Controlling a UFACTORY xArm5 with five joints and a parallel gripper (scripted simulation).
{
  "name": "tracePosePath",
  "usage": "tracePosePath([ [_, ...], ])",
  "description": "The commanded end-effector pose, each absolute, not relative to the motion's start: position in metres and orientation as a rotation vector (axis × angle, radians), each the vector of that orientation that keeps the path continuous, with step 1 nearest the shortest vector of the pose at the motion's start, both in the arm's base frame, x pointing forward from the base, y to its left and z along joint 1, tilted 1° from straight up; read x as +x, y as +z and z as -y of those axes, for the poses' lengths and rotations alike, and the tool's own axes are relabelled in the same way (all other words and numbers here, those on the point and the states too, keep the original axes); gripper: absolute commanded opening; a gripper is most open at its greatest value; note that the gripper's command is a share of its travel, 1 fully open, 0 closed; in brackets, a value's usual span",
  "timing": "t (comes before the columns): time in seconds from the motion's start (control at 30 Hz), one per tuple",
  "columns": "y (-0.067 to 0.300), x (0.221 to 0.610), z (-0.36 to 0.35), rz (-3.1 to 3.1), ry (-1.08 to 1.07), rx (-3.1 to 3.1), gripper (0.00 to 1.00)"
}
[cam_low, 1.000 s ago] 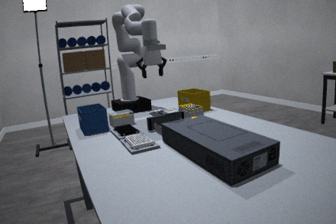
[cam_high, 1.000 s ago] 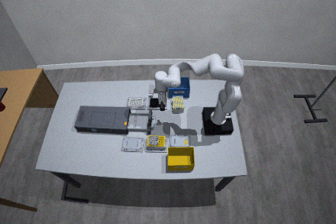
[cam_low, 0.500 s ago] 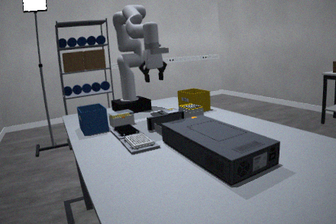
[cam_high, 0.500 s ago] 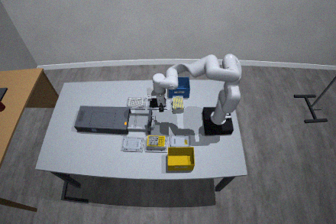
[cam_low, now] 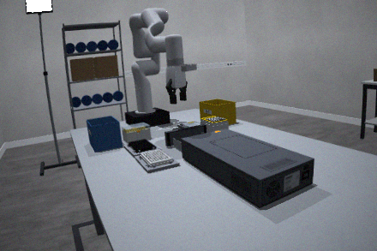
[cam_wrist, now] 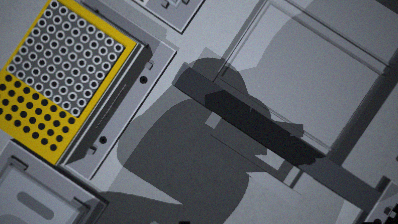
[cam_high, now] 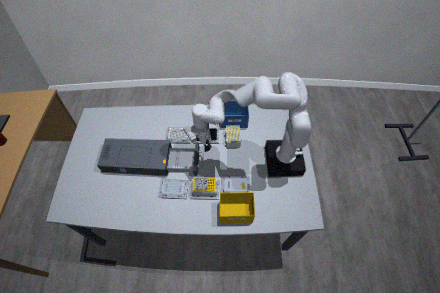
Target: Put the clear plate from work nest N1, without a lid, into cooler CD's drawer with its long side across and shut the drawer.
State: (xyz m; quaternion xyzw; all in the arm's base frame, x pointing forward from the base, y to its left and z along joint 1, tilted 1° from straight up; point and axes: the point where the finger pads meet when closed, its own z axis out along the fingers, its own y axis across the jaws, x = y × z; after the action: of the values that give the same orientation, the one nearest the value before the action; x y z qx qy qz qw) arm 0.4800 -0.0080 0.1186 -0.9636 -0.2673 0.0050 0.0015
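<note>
The cooler CD [cam_high: 134, 156] [cam_low: 240, 150] lies at the left of the bench, with its lamp [cam_high: 164, 161] [cam_low: 218, 131] lit orange. Its drawer stands open toward the arm's base; the dark drawer front [cam_high: 196, 160] [cam_low: 188, 134] [cam_wrist: 272, 122] faces that way. Pale outlines show inside the drawer; I cannot tell whether a clear plate is among them. Nest N1 [cam_high: 162, 194] is beside the drawer, with a pale, plate-like shape in it; only its corner shows in the wrist view. My gripper [cam_high: 207, 147] [cam_low: 178, 99] is open and empty, high above the area near the drawer front.
Nest N3 beside N1 holds a yellow tip rack [cam_high: 204, 184] [cam_wrist: 60, 65]. A pale tray [cam_high: 235, 184] [cam_wrist: 47, 192] and the yellow bin [cam_high: 236, 209] [cam_low: 223, 113] are close by. Across the drawer are a white plate [cam_high: 178, 134] [cam_low: 158, 158], a black plate [cam_low: 142, 146], a yellow-topped box [cam_high: 233, 134] and the blue bin [cam_high: 235, 116] [cam_low: 104, 134].
</note>
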Motion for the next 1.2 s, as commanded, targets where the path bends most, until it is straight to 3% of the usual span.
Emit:
tracePosePath([
  [0.0,0.105,0.496,0.008,1.041,0.014,-2.964,0.88],
  [0.2,0.084,0.513,0.007,1.331,0.014,-2.845,0.88],
  [0.9,0.084,0.513,0.007,2.149,0.013,-2.287,0.88],
  [1.17,0.084,0.513,0.007,2.164,0.013,-2.272,0.88],
])
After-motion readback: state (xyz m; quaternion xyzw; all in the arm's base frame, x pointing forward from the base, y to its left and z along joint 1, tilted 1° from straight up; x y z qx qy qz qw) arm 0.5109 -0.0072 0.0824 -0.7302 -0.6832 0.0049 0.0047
